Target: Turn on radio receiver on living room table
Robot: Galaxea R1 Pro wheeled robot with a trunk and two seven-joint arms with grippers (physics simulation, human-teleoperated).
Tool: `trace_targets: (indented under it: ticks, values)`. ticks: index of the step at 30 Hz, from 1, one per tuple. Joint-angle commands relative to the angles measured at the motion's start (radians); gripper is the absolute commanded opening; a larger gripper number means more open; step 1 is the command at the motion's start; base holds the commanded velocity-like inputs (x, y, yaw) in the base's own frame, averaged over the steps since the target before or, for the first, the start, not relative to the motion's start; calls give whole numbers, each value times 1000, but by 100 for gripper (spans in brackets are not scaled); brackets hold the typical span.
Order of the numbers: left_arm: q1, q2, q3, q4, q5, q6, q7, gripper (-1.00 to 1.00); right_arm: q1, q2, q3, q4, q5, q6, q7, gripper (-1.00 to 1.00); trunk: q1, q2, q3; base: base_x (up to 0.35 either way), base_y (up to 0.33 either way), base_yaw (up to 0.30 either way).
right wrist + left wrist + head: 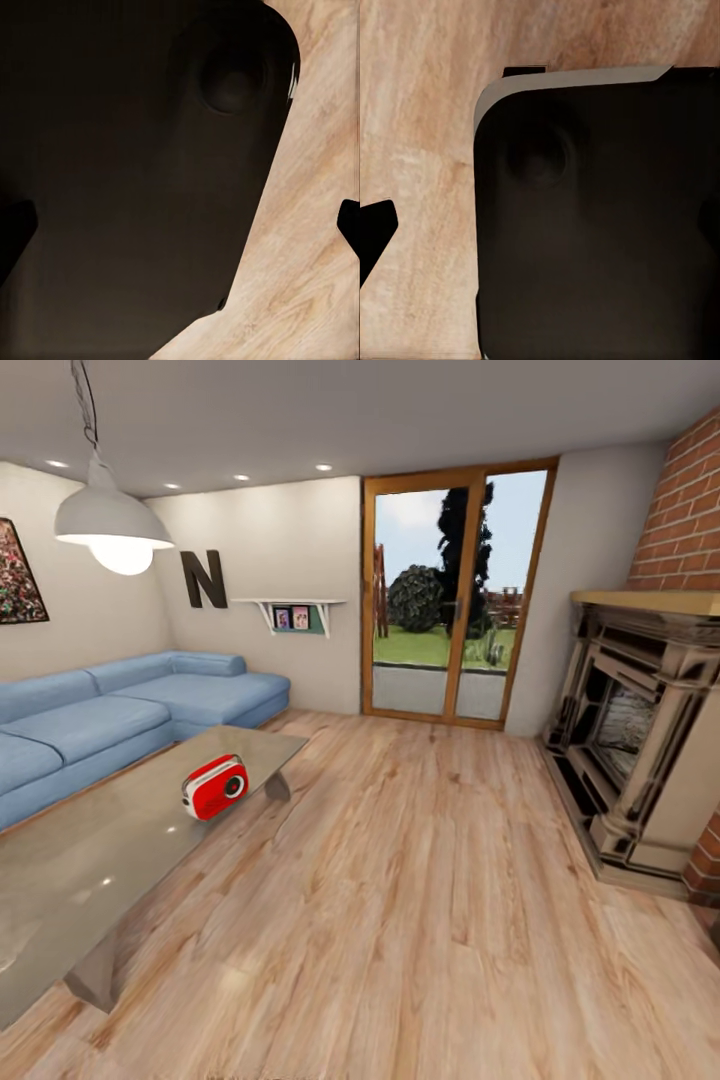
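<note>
Gripper fingertips [349, 221] over wood floor [430, 880], radio receiver [214, 787] on table [90, 860]

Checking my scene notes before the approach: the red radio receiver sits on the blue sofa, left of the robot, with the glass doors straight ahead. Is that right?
Not quite. The head view shows the radio receiver standing on the grey table, in front of the blue sofa, not on it. The rest holds: it is to the robot's left, and the glass doors are ahead.

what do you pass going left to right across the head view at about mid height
picture → lamp → letter N → shelf → glass door → fireplace
</note>
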Motion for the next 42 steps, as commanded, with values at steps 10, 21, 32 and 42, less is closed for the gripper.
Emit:
trace_targets:
  ticks: [10,21,32,42]
  values:
    - [0,1,-1,0,0,1,0,100,0,4,0,0,1,0,0,100,0,0,0,0,0,300]
    - [0,4,-2,1,8,15,-1,100,0,3,1,0,-1,2,1,100,0,0,0,190,0,79]
    - [0,6,-1,2,59,35,-2,100,0,2,2,0,-1,3,2,100,0,0,0,326,0,1]
    - [0,7,0,2,75,34,-2,100,0,4,1,0,-1,3,1,100,0,0,0,326,0,0]
